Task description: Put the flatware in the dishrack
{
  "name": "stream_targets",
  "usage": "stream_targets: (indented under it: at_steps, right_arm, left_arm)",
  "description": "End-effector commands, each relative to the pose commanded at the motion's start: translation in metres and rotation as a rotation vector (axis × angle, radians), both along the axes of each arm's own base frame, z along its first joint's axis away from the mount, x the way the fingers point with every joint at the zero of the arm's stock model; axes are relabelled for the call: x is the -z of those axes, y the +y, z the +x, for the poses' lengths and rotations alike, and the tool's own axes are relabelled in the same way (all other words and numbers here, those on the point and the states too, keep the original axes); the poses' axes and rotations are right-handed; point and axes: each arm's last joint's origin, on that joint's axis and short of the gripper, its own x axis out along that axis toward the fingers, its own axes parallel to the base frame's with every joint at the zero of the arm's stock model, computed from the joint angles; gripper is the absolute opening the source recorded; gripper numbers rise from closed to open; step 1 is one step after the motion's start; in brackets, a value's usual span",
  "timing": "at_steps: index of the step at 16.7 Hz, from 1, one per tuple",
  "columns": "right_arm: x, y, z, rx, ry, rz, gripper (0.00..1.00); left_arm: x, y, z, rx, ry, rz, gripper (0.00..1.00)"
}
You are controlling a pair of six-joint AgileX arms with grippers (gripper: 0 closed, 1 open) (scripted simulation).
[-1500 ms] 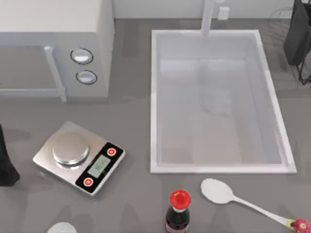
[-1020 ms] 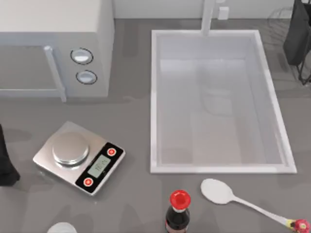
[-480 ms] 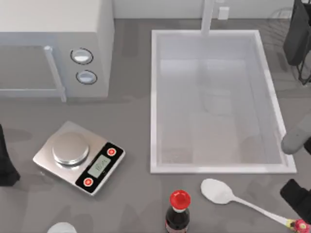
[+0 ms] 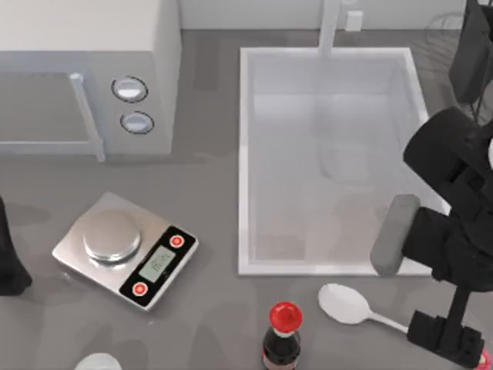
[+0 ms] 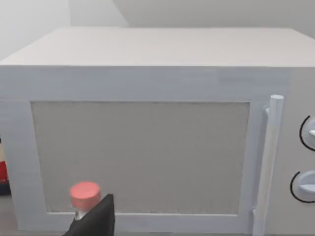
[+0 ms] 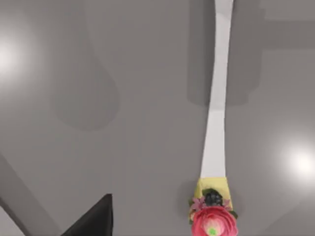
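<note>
Our right arm reaches in over the right side of the table, its gripper low over the handle end of the white spoon, which lies flat in front of the sink. Left of the spoon stands a red-capped bottle, with a kitchen scale and a microwave farther left. The dish rack sits at the far right corner, and our left arm is parked at the left edge.

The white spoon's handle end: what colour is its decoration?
Pink-red flower knob on a yellow collar, clearest in the right wrist view.
</note>
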Motion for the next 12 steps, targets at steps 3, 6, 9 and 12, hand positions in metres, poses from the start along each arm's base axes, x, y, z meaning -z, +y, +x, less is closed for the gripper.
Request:
stream_targets:
  at_steps: [3,6,9,12]
  right_arm:
    - [0.001,0.002,0.001,-0.011,0.010,-0.006,1.00]
    - [0.001,0.001,0.001,-0.005,0.008,-0.005,1.00]
    - [0.019,0.003,0.003,-0.009,0.012,-0.008,1.00]
    - [0.054,0.005,0.006,-0.010,0.003,-0.002,1.00]
  left_arm:
    - [0.000,0.000,0.000,0.000,0.000,0.000,1.00]
    - [0.000,0.000,0.000,0.000,0.000,0.000,1.00]
    - [0.000,0.000,0.000,0.000,0.000,0.000,1.00]
    - [0.000,0.000,0.000,0.000,0.000,0.000,1.00]
